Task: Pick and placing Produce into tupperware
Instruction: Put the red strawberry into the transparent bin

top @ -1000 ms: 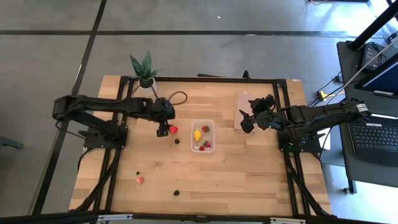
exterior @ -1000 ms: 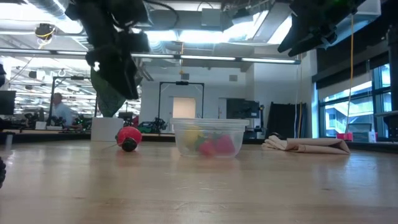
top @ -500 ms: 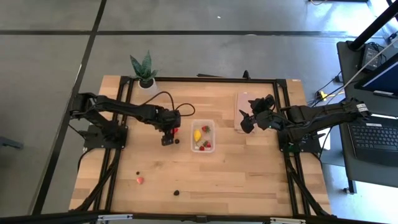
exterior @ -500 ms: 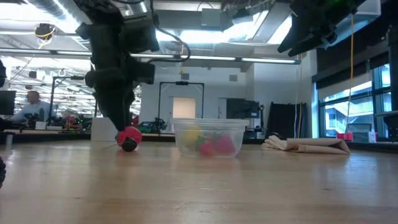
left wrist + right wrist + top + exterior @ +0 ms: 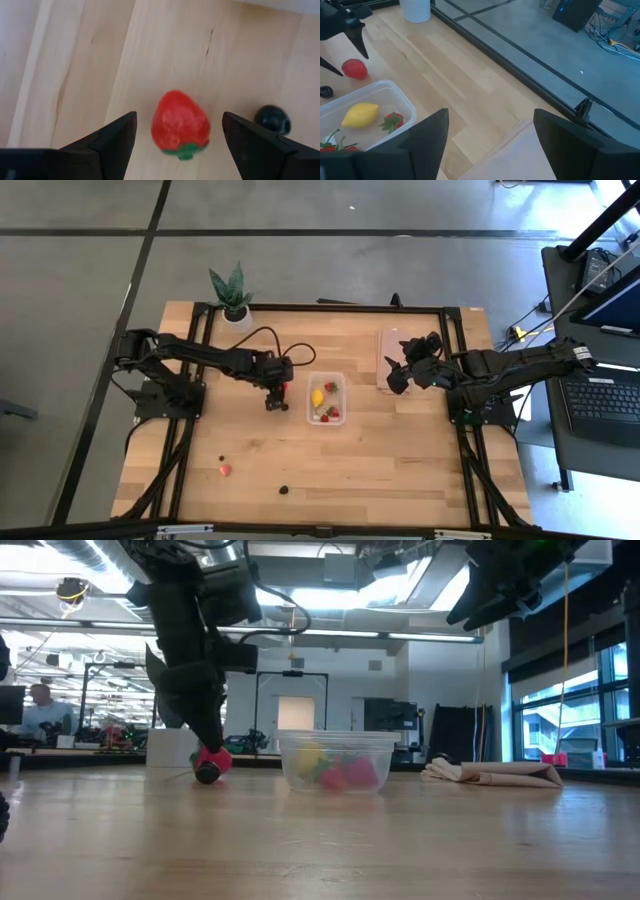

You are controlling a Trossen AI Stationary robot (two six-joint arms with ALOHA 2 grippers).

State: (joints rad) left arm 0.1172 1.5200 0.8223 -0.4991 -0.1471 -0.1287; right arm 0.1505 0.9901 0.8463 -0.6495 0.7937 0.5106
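Observation:
A red strawberry (image 5: pixel 180 125) lies on the wooden table just left of the tupperware (image 5: pixel 326 400). My left gripper (image 5: pixel 178 116) is open and points steeply down over it, one finger on either side, with a gap at each. A small dark berry (image 5: pixel 272 120) lies close beside the strawberry. The clear tupperware (image 5: pixel 335 762) holds a yellow lemon (image 5: pixel 360 114) and three strawberries (image 5: pixel 329 414). My right gripper (image 5: pixel 395 376) hangs open, high above the table's right part, with nothing between its fingers.
A folded pinkish cloth (image 5: pixel 390 352) lies right of the tupperware, under my right gripper. A potted plant (image 5: pixel 232 292) stands at the far left edge. A pinkish piece (image 5: pixel 225 470) and two dark berries (image 5: pixel 285 489) lie near the front left.
My left gripper has come down toward the table and shifted a little toward the tupperware, rolling slightly. Its open fingers now stand low on either side of the strawberry. The strawberry has stayed where it was.

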